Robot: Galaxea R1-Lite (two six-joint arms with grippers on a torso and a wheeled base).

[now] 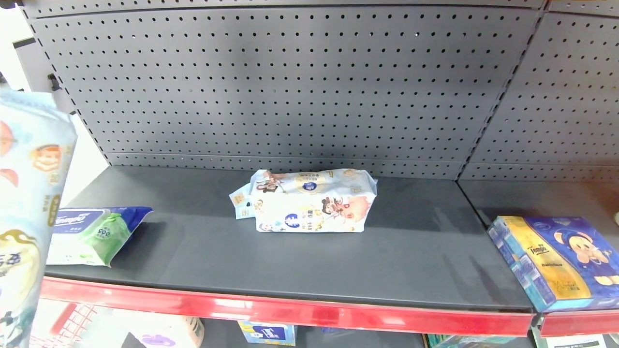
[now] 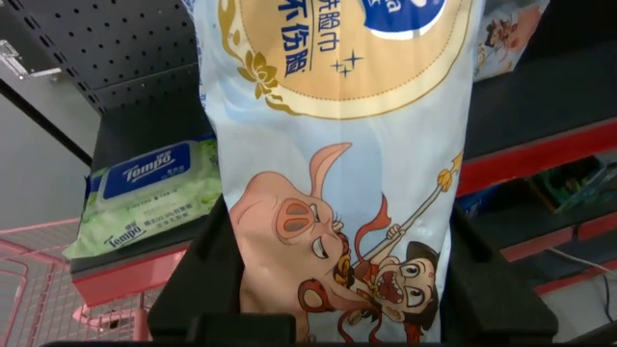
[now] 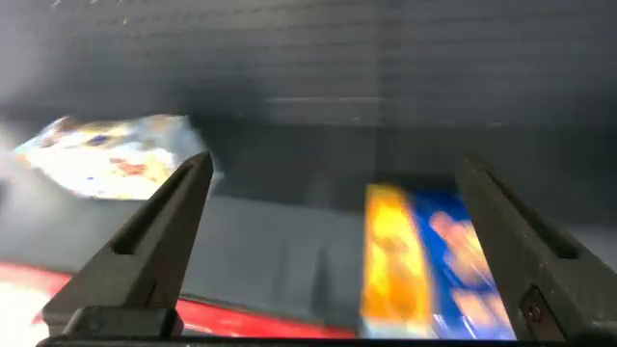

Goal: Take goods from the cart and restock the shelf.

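Pale-blue tissue pack (image 1: pixel 29 208), long axis upright, sits clamped in our left claw (image 2: pixel 342 280) at the head view's far left, the shelf (image 1: pixel 425 251) lying to its right.

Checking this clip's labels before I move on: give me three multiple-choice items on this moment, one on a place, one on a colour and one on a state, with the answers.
1. Where on the shelf does the green wipes pack lie?
A. in the middle
B. at the right end
C. at the left end

2. What colour is the front strip of that shelf?
A. red
B. yellow
C. white

3. What state is the left gripper in?
A. open and empty
B. shut on a cartoon-print pack
C. shut on a blue-and-yellow box

Answers:
1 C: the head view shows it lying at the board's left end.
2 A: the strip along the front edge is plainly red.
3 B: the left wrist view shows the pack clamped between the fingers.
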